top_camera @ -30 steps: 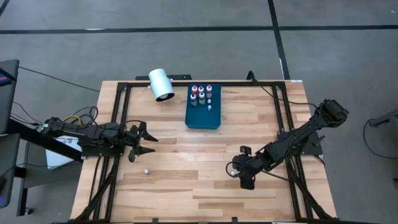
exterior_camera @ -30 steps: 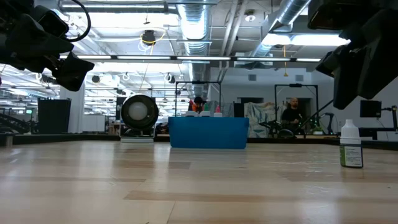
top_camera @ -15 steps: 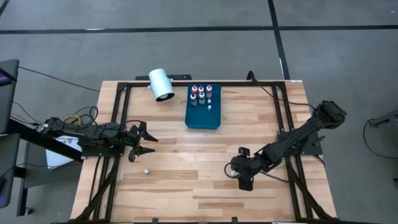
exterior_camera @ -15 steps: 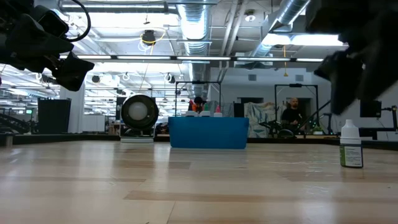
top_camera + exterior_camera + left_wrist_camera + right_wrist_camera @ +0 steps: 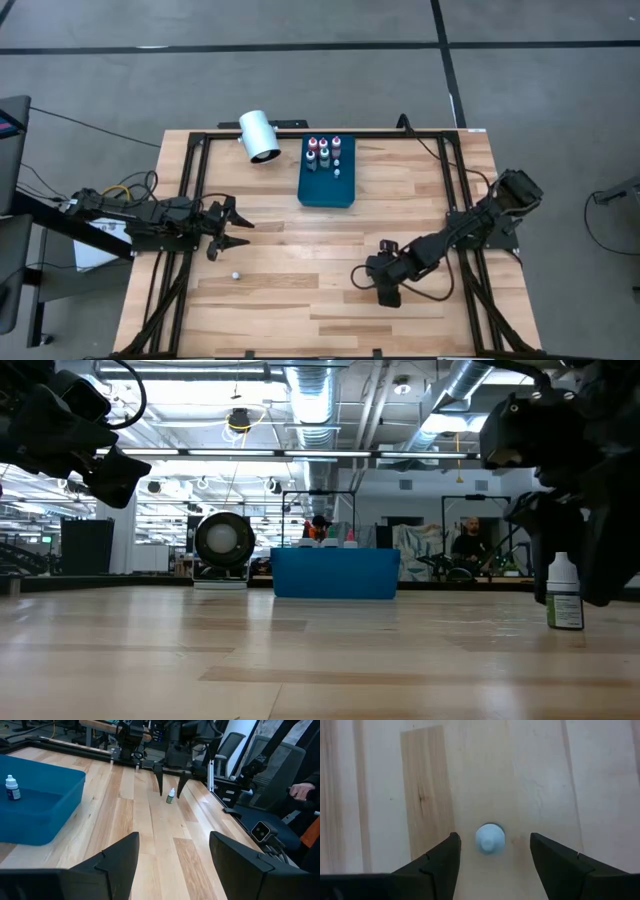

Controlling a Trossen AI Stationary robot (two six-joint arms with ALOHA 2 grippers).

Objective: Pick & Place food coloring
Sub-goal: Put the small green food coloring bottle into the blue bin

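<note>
A large industrial lab or workshop hall is shown. Exposed silver ventilation ducts point(image 5: 318, 395) and rows of strip lights are seen under an open ceiling in the low view. The wooden table point(image 5: 300, 290) is framed by black metal rails and set on a grey concrete floor point(image 5: 300, 80) marked with dark lines. Further rigs, cables and office chairs point(image 5: 280, 765) are visible behind, and a person point(image 5: 466, 546) is seen at a far workstation.
</note>
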